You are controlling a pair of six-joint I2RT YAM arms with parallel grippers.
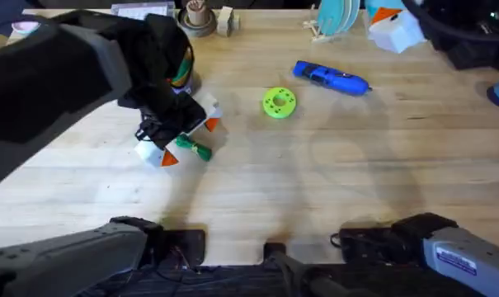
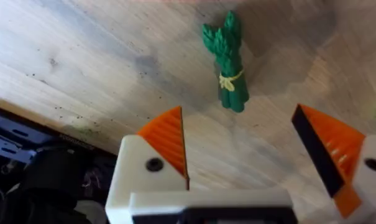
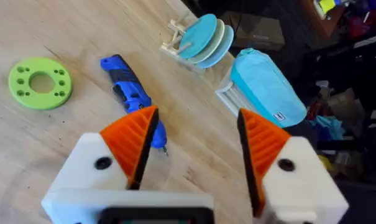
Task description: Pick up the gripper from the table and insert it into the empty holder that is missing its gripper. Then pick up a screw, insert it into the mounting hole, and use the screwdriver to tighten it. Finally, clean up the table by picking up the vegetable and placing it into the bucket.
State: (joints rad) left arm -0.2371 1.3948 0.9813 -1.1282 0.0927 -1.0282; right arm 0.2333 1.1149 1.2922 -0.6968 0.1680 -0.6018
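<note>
A green leafy vegetable, bound with a yellow tie, lies on the wooden worktop just beyond the left claw, fingers spread apart; the right claw also gapes, near the blue screwdriver.

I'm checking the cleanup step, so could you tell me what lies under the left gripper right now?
Below the open left gripper lies the vegetable, a green bundle tied with yellow string, flat on the bare wooden table. The arm covers whatever lies beyond it in the overhead view.

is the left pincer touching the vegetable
Apart. The left wrist view shows bare table between the open left pincer and the vegetable lying beyond its orange tips.
</note>
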